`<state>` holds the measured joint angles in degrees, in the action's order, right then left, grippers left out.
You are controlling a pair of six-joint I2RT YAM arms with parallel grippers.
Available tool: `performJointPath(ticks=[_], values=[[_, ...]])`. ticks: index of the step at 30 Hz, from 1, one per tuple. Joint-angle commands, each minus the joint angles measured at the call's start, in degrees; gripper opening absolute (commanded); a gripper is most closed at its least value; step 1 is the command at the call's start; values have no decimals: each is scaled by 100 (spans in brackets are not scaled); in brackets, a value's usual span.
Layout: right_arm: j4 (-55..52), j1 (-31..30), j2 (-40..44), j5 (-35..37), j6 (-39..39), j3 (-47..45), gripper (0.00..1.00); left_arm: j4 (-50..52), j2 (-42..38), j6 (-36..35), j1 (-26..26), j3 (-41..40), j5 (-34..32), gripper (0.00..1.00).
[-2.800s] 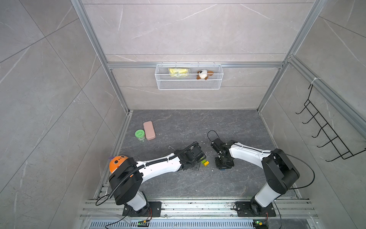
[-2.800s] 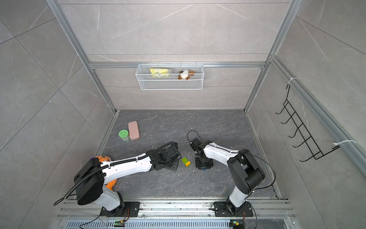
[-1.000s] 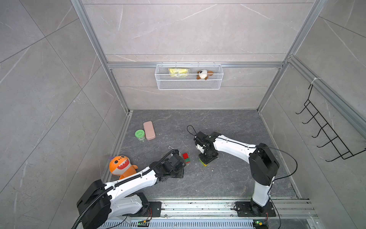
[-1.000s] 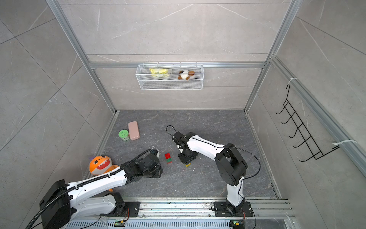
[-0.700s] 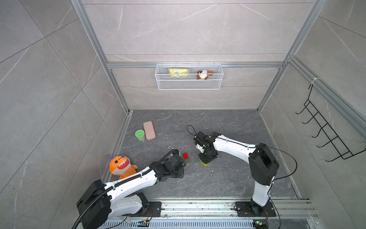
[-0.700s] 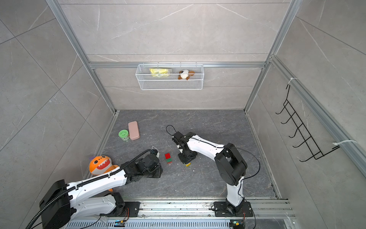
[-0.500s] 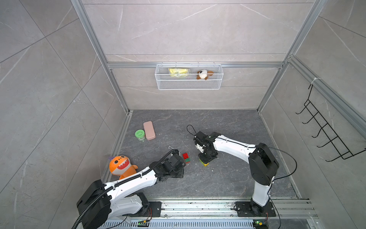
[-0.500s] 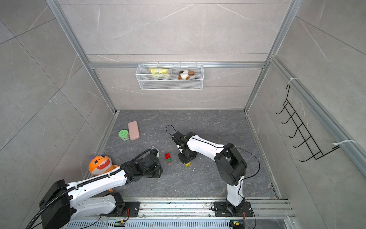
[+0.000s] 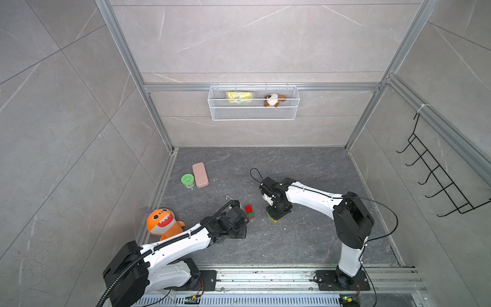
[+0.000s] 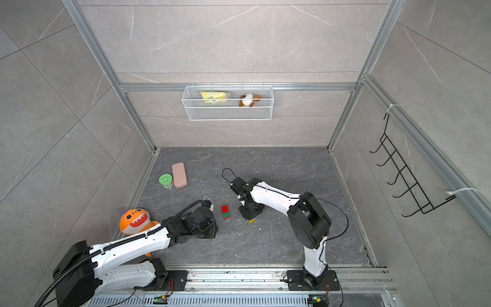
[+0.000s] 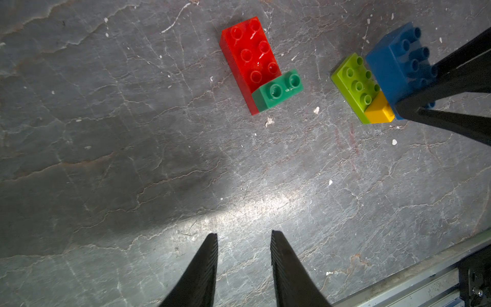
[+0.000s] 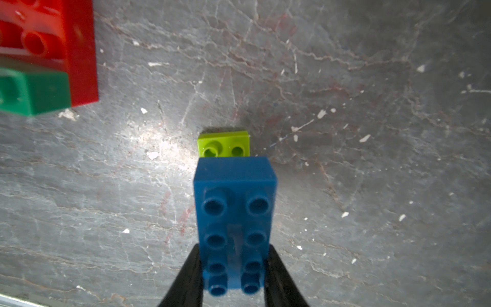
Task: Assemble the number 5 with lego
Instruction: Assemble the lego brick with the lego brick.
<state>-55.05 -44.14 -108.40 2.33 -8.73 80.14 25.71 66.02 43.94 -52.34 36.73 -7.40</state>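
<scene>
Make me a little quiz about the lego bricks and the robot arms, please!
1. True or false: the left end effector is holding the red brick.
2. What colour is the brick that the right end effector grips?
3. Fill in: the dark-green brick sits on one end of the ___ brick.

Key: 1 false, its jaws stand open and empty; 2 blue, the blue brick; 3 red.

White arm links, bulky black joints
</scene>
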Motion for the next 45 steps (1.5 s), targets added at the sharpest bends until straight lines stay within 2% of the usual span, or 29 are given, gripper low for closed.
performJointPath(ticks=[1,45], values=[[-26,-60,-83,7,38,-125,21,-1,29,6,59,66,-51,38],[433,-253,-360,143,5,-644,19,-16,-114,70,93,-69,-123,38]])
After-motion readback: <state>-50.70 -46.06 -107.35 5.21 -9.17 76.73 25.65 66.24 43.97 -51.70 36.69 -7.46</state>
